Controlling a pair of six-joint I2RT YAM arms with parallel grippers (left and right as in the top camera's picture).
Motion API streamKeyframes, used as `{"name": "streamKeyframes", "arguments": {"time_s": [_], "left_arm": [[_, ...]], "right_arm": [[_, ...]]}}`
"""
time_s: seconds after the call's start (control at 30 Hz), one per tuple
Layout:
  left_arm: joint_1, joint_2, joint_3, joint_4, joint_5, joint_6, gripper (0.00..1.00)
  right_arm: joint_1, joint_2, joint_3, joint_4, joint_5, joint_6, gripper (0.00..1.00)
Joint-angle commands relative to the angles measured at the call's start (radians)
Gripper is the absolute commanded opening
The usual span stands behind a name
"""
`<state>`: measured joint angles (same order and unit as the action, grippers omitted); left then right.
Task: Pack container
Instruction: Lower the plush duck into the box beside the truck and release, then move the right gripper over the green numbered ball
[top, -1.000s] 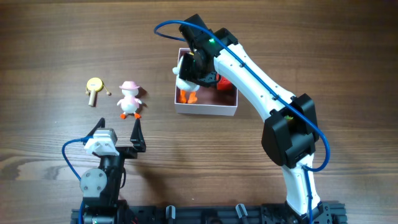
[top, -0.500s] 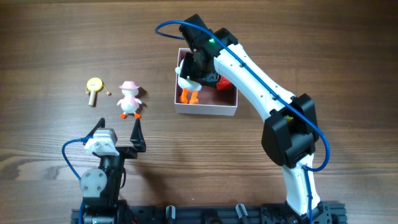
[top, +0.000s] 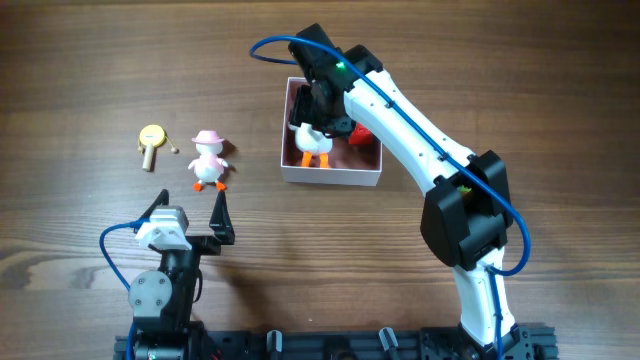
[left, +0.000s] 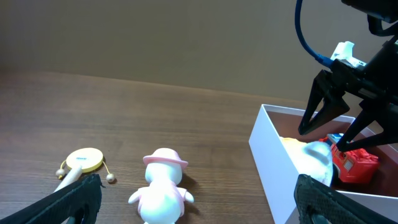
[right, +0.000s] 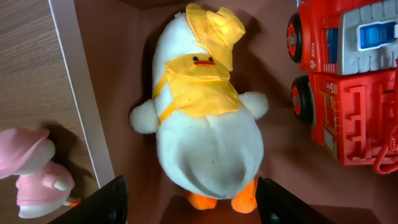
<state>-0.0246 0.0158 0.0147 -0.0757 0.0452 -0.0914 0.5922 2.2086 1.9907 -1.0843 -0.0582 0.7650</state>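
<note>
The container (top: 330, 178) is a shallow white box with a dull pink inside, at mid table. A white plush duck in a yellow bib (top: 315, 140) lies in its left half, and a red toy truck (top: 362, 133) in its right half. My right gripper (top: 318, 108) hangs open just above the duck, its fingers either side of the duck's body (right: 205, 124) without holding it. The truck (right: 348, 93) shows at the right of that view. My left gripper (top: 190, 207) is open and empty near the front left.
A white duck with a pink hat (top: 209, 160) stands on the table left of the container, also in the left wrist view (left: 163, 186). A yellow rattle toy (top: 152, 137) lies further left. The container wall (left: 273, 162) faces the left wrist.
The right gripper carried the plush duck slightly rightward in the container, then let it go. The left arm has not moved.
</note>
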Motion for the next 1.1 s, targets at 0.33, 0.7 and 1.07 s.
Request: {"name": "streamKeyframes", "arguments": {"time_s": [0.33,0.7,1.07], "left_arm": [[0.008,-0.002,-0.009,0.0,-0.01,0.008,1.0],[0.008,-0.002,-0.009,0.0,-0.01,0.008,1.0],[0.008,-0.002,-0.009,0.0,-0.01,0.008,1.0]], "right_arm": [[-0.09,-0.132,0.061,-0.023,0.216,-0.118,0.76],[-0.243,-0.389,0.061,-0.071,0.289,-0.393,0.95],[-0.403,-0.4,0.06,-0.386,0.387,-0.399,1.0]]}}
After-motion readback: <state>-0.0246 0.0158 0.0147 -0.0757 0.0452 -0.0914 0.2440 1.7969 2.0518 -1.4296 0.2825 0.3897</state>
